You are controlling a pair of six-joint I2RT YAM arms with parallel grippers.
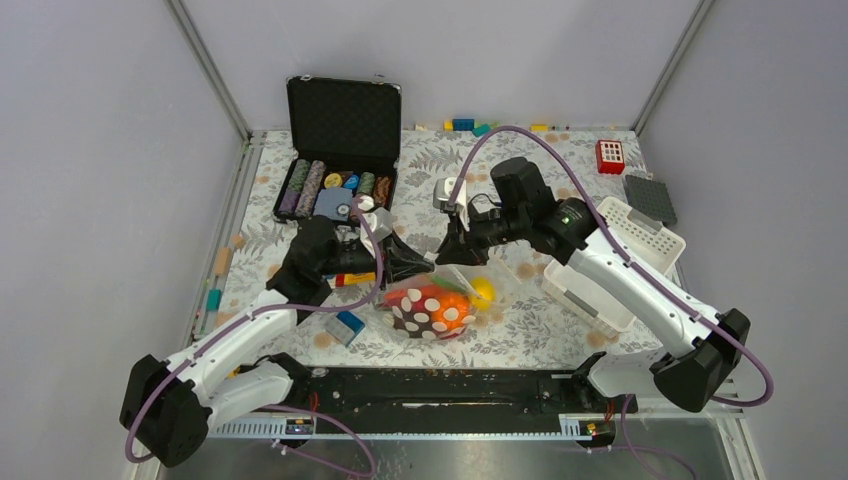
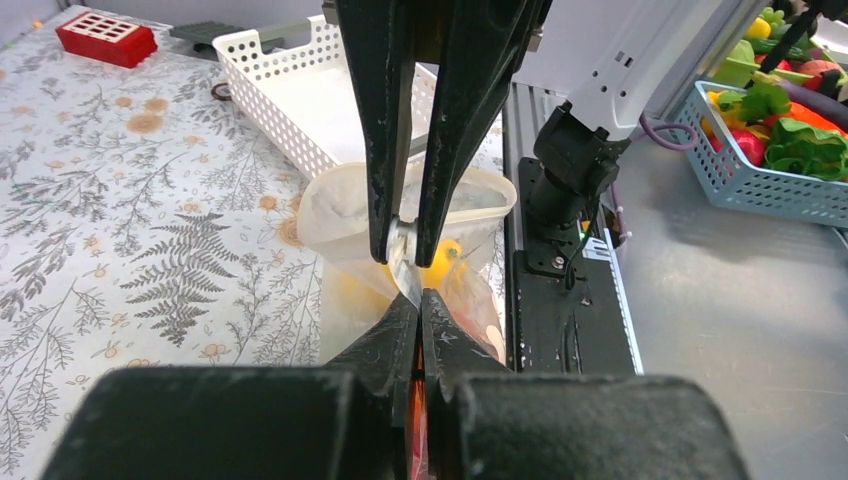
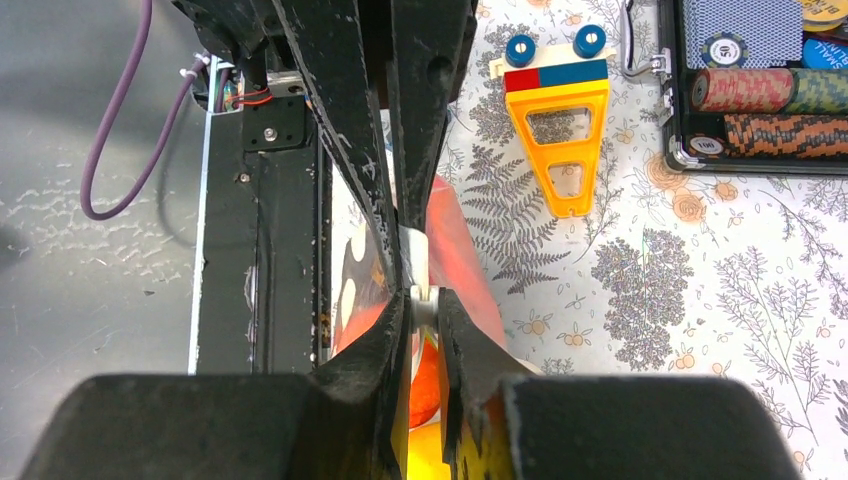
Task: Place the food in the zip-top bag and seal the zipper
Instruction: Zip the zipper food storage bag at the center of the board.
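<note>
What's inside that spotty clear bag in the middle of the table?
Toy food: a yellow piece, an orange piece and a red piece. White spots and folds of the bag cover the rest, so the full count stays hidden.

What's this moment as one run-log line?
food in bag | left gripper shut on zipper | right gripper shut on zipper | mouth open

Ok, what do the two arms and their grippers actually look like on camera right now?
They match. The left arm and right arm have white shell links with bulky black joint housings and black bases, and a purple cable loops along each. The left gripper and right gripper each have two long black fingers that taper to narrow tips, with scuffed, pale-flecked edges.
</note>
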